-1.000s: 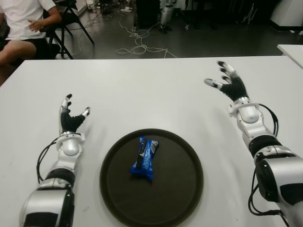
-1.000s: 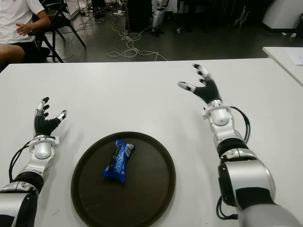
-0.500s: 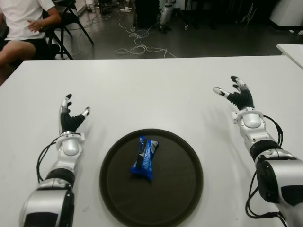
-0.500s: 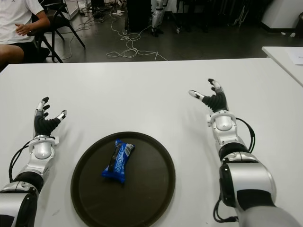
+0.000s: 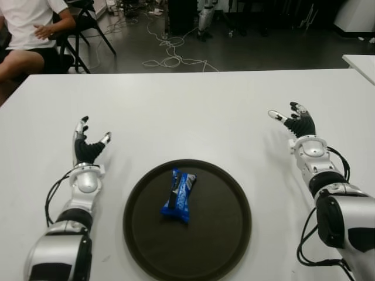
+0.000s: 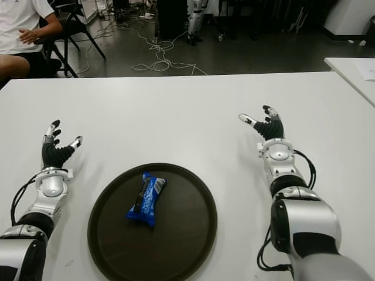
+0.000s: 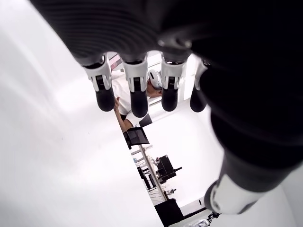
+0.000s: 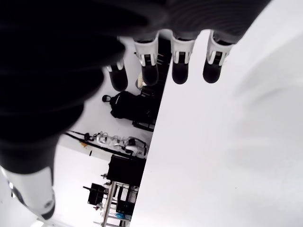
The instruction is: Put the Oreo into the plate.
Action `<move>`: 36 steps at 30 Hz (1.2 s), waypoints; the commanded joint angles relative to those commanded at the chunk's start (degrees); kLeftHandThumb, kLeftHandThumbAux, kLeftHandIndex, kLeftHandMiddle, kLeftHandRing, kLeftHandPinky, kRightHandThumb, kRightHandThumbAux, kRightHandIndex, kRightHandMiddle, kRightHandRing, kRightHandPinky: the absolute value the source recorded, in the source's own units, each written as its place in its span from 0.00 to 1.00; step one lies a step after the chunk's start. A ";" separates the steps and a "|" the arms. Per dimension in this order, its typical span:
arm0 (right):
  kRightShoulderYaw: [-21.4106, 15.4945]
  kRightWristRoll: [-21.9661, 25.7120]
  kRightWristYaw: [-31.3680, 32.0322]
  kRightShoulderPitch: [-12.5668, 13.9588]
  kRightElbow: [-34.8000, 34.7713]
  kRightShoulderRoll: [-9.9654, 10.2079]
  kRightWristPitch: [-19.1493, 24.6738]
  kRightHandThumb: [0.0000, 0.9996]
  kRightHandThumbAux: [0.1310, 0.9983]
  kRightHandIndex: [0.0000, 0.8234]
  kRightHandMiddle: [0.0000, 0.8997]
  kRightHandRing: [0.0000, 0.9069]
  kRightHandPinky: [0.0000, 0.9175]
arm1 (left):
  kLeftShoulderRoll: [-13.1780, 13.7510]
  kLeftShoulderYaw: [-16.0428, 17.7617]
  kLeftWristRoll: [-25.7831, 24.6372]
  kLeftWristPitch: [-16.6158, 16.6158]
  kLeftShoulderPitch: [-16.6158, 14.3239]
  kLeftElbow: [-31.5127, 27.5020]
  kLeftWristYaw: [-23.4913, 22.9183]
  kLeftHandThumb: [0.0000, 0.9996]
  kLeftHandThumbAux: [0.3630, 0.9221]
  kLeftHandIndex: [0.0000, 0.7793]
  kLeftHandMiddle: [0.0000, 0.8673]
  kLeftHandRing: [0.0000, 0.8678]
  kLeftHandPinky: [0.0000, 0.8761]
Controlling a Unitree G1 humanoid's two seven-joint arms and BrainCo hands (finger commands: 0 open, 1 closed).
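A blue Oreo pack point(image 5: 178, 194) lies inside the round dark plate point(image 5: 217, 246) at the near middle of the white table point(image 5: 187, 111). My left hand point(image 5: 88, 143) shows to the left of the plate, fingers spread and holding nothing. To the right of the plate, low over the table, my right hand point(image 5: 293, 120) is open too, palm facing inward and empty. Both wrist views show only relaxed fingers point(image 7: 137, 92) point(image 8: 180, 66) with nothing between them.
A seated person point(image 5: 29, 32) is at the far left beyond the table, beside a black chair point(image 5: 88, 23). Cables point(image 5: 170, 55) lie on the floor behind the table. A second white table corner point(image 5: 360, 61) shows at the far right.
My right hand has come down and drawn back toward me, from raised over the far right of the table to low beside the plate. The Oreo pack and left hand have not moved.
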 joint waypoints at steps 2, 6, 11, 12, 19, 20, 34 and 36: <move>-0.03 -0.07 0.06 -0.04 -0.05 0.07 0.08 0.00 0.59 0.09 0.04 0.00 0.00 | 0.10 -0.07 0.12 0.06 -0.03 0.07 0.05 0.00 0.71 0.08 0.11 0.08 0.05; -0.03 -0.17 0.12 -0.20 -0.10 0.16 0.42 0.00 0.60 0.09 0.04 0.00 0.00 | 0.30 -0.32 0.50 0.16 -0.07 0.12 0.19 0.00 0.71 0.08 0.11 0.08 0.05; -0.37 0.14 0.17 -0.28 -0.16 0.30 0.54 0.00 0.61 0.09 0.05 0.01 0.00 | 0.43 -0.61 0.98 0.13 -0.07 -0.14 0.37 0.00 0.74 0.08 0.10 0.08 0.05; -0.57 0.32 0.25 -0.26 -0.17 0.36 0.53 0.00 0.61 0.09 0.05 0.01 0.00 | 0.43 -0.62 0.99 0.05 -0.04 -0.18 0.32 0.00 0.74 0.08 0.10 0.07 0.05; -0.65 0.25 0.39 -0.39 -0.25 0.64 0.80 0.00 0.59 0.13 0.06 0.01 0.00 | 0.39 -0.26 0.42 0.39 -0.10 -0.08 -0.56 0.00 0.72 0.08 0.10 0.07 0.04; -0.51 0.07 0.34 -0.43 -0.25 0.63 0.86 0.00 0.59 0.13 0.06 0.01 0.00 | 0.39 -0.23 0.38 0.46 -0.12 -0.06 -0.62 0.00 0.71 0.08 0.10 0.07 0.05; 0.68 -1.45 -0.03 -0.65 -0.23 0.51 1.20 0.00 0.60 0.10 0.07 0.03 0.01 | 0.13 0.57 -0.42 0.61 -0.24 -0.05 -1.10 0.00 0.71 0.09 0.13 0.09 0.05; 0.68 -1.53 0.19 -0.58 -0.23 0.48 1.03 0.00 0.59 0.09 0.07 0.03 0.01 | 0.18 0.48 -0.25 0.70 -0.30 0.06 -0.89 0.00 0.71 0.10 0.13 0.09 0.05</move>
